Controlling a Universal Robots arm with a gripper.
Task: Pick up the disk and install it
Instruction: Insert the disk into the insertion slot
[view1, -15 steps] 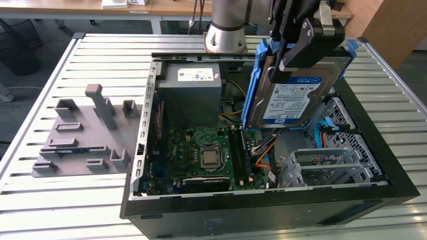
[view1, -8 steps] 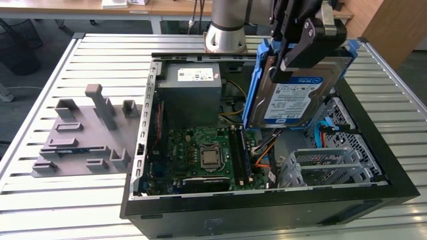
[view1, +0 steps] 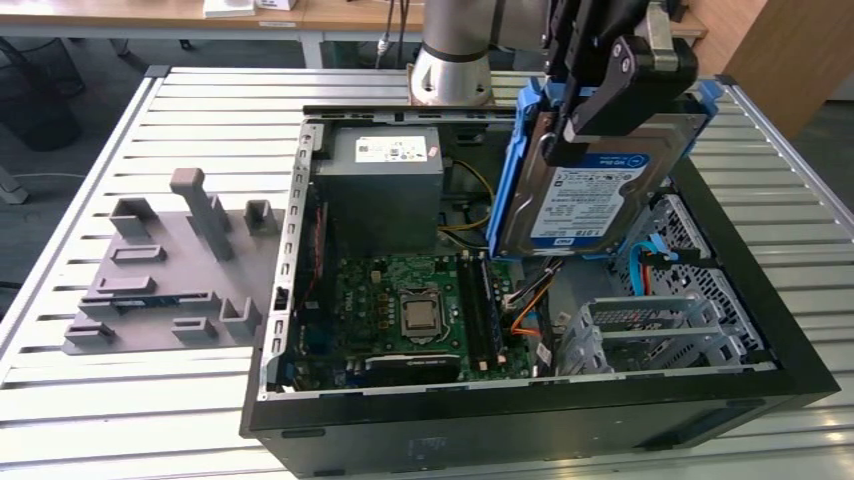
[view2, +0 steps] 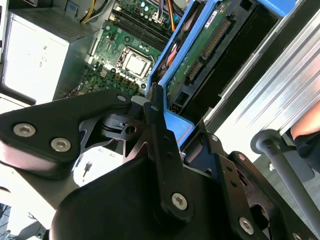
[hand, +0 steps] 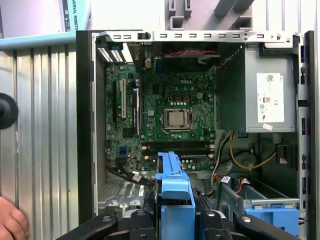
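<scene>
The disk (view1: 587, 195), a silver hard drive with a white-and-blue label in a blue plastic carrier, hangs tilted on edge above the right half of the open computer case (view1: 534, 425). My gripper (view1: 577, 128) is shut on the disk's upper end, its black fingers (view1: 627, 75) clamped across the carrier. The second wrist view shows the disk's green circuit-board underside (view2: 205, 45) and the carrier's blue edge (view2: 176, 125) squeezed in the jaws. In the first wrist view the blue carrier (hand: 175, 192) sticks out from the gripper (hand: 175, 227) over the case's interior.
Inside the case lie the motherboard (view1: 414, 310), a grey power supply box (view1: 378, 190) and a metal drive cage (view1: 654, 330) below the disk. A grey fixture plate (view1: 160, 270) sits at the exterior view's left. A hand (hand: 10, 222) rests on the slatted table.
</scene>
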